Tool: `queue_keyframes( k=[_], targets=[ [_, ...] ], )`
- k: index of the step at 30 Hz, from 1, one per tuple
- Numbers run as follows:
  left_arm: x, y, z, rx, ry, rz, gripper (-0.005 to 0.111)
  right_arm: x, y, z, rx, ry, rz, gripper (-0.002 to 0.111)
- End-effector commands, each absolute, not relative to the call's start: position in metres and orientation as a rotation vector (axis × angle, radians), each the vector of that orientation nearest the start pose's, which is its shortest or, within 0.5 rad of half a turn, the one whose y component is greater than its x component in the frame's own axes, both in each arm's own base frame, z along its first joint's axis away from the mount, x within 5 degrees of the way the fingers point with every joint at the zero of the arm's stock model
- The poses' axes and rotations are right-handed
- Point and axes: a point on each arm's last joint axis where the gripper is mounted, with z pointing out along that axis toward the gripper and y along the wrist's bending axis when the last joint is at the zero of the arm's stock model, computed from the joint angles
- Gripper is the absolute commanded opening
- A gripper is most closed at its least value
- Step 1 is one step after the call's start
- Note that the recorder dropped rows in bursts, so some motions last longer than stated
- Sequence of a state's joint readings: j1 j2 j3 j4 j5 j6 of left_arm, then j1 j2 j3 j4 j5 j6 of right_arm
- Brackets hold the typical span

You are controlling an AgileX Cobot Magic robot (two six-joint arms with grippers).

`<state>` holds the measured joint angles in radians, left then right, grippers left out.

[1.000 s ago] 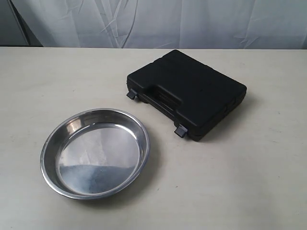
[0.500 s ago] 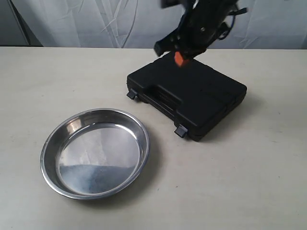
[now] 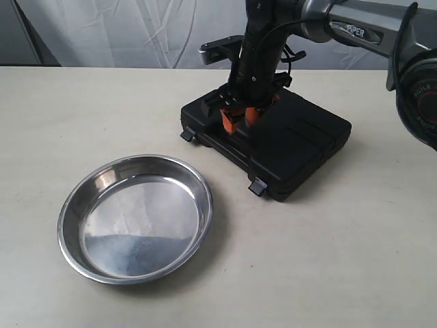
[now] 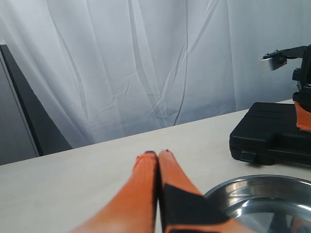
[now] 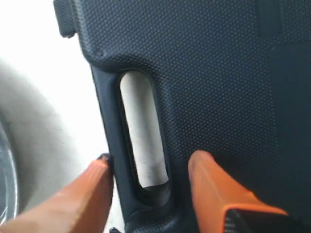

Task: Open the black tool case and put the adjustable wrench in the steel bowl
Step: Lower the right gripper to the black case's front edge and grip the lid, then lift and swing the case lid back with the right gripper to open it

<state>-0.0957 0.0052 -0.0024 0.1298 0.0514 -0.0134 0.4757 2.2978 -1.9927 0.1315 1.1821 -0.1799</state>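
Note:
The black tool case (image 3: 287,140) lies closed on the table, right of the steel bowl (image 3: 134,217). The adjustable wrench is hidden from every view. My right gripper (image 3: 240,123) is open and points down over the case's front edge. In the right wrist view, my right gripper (image 5: 151,162) straddles the carry handle (image 5: 111,145): one orange finger is outside the handle bar, the other rests over the lid (image 5: 209,73). My left gripper (image 4: 158,154) is shut on nothing, well above the table beside the bowl (image 4: 262,194), and the case (image 4: 269,128) lies farther off.
Two grey latches (image 3: 187,136) (image 3: 257,186) sit on the case's front edge, both down. A white curtain (image 3: 136,31) hangs behind the beige table (image 3: 355,260). A dark panel (image 4: 29,121) stands at the back left.
The right arm has come in from above and dropped down onto the case's handle edge. The case and the bowl have not moved.

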Motion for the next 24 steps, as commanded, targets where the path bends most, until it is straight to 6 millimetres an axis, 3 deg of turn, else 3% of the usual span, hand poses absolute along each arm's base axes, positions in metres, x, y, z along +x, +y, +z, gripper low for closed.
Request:
queue_keyframes(
  k=[1, 14, 16, 21, 24],
  targets=[
    [0.056, -0.005, 0.209, 0.161, 1.525, 0.015, 0.000, 0.416, 0.241, 0.191, -0.957, 2.835, 0.243, 0.049],
    [0.056, -0.005, 0.209, 0.162, 1.525, 0.017, 0.000, 0.418, 0.250, 0.145, -1.059, 2.866, 0.133, 0.046],
    [0.056, -0.005, 0.209, 0.162, 1.525, 0.017, 0.000, 0.418, 0.251, 0.144, -1.058, 2.864, 0.134, 0.038],
    [0.056, -0.005, 0.209, 0.162, 1.525, 0.017, 0.000, 0.418, 0.251, 0.144, -1.058, 2.869, 0.136, 0.004],
    [0.056, -0.005, 0.209, 0.162, 1.525, 0.017, 0.000, 0.416, 0.250, 0.144, -1.066, 2.887, 0.133, -0.001]
  ],
)
